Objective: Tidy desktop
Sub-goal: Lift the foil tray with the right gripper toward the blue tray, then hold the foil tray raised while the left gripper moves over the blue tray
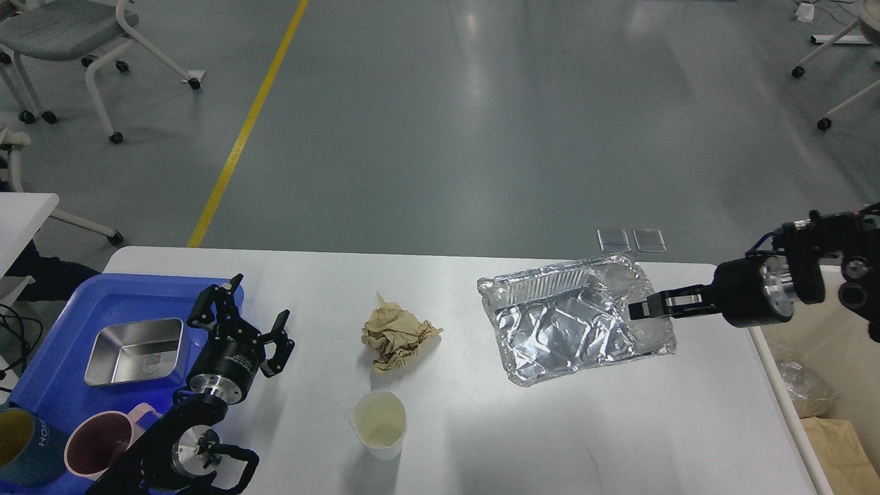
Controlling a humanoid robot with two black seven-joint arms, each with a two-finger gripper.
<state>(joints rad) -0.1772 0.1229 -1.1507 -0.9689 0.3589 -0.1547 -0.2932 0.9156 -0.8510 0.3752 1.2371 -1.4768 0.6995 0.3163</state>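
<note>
The white desktop fills the lower part of the head view. My right gripper reaches in from the right and is shut on the right rim of a crumpled foil tray, which hangs tilted above the desktop. A crumpled brown paper lies mid-table. A white paper cup stands upright in front of it. My left gripper is open and empty at the right edge of the blue tray.
The blue tray holds a steel box, a pink mug and a dark blue mug. A beige bin with plastic and brown paper stands off the right edge. Chairs stand on the floor behind.
</note>
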